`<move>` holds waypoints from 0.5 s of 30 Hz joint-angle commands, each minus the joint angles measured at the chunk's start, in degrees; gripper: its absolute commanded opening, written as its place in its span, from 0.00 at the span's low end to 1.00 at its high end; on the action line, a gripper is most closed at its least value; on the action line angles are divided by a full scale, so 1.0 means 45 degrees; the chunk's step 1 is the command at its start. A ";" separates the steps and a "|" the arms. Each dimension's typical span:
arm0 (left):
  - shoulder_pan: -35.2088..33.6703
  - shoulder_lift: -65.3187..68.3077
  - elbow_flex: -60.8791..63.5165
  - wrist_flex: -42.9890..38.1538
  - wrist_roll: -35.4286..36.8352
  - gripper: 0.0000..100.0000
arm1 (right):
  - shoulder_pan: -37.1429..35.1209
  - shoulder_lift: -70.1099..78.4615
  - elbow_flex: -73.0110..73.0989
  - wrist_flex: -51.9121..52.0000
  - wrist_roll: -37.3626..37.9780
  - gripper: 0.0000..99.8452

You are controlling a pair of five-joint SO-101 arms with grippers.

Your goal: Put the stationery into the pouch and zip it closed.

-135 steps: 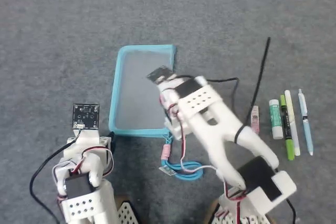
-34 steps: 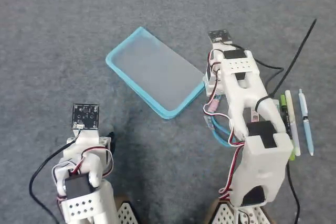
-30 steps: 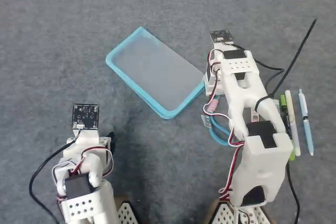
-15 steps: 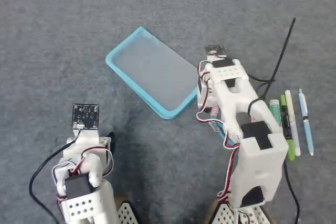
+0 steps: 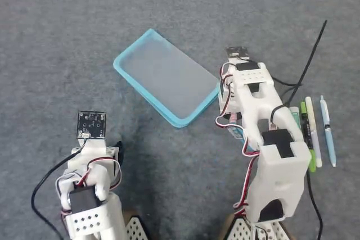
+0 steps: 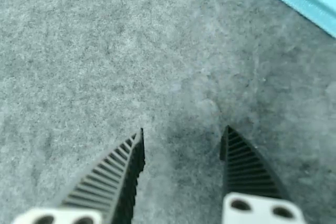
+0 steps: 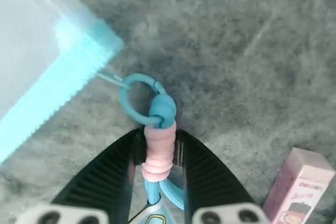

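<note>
- The pouch (image 5: 166, 77) is laid flat, askew, near the middle of the grey tabletop (image 5: 56, 43).
- The left tool (image 6: 181, 137) is held well apart over bare tabletop by the front edge; nothing is gripped.
- The right tool (image 7: 157, 135) is clamped on the pink zipper pull (image 7: 157, 153), just off the pouch's corner.
- Pens (image 5: 315, 133) are lined up by the right edge.

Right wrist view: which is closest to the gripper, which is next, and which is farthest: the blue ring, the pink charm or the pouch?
1. Pink charm: pinched between the right gripper's fingers.
2. Blue ring: just past the fingertips, tied to the charm.
3. Pouch: beyond the ring, joined to it by a thin link at its corner.
</note>
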 commanded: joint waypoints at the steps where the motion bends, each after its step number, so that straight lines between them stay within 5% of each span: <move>1: 0.0039 -0.0274 -0.0068 0.0195 0.0156 0.22 | -0.0107 -0.1397 -0.0156 0.0147 0.0469 0.01; 15: 0.0059 -0.0274 -0.0068 0.0195 0.0156 0.22 | -0.0537 -1.2220 0.8615 -0.4288 0.2755 0.01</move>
